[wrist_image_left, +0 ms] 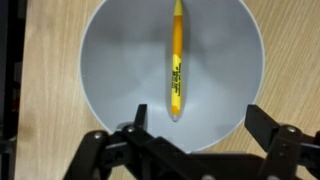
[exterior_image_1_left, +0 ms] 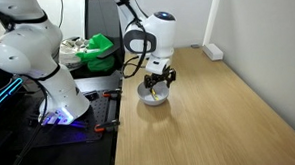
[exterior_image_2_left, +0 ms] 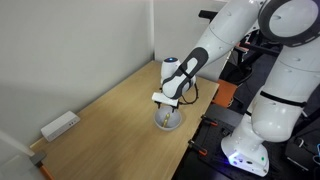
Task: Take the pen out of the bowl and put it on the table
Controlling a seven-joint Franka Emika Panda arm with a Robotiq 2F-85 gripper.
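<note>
Pale wood table [exterior_image_1_left: 209,115] carries white bowl [exterior_image_1_left: 153,96] near edge; white box [exterior_image_1_left: 213,52] at far end.

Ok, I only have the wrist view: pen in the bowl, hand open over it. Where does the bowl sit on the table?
Observer: The bowl sits near the edge of the table closest to the robot's base, in both exterior views.
Operator: Anything else on the table?
Observer: One white box, at the far side by the wall, well apart from the bowl.
Operator: How high is the hand?
Observer: The hand hangs directly above the bowl, fingertips near its rim. I cannot tell whether they dip inside.
</note>
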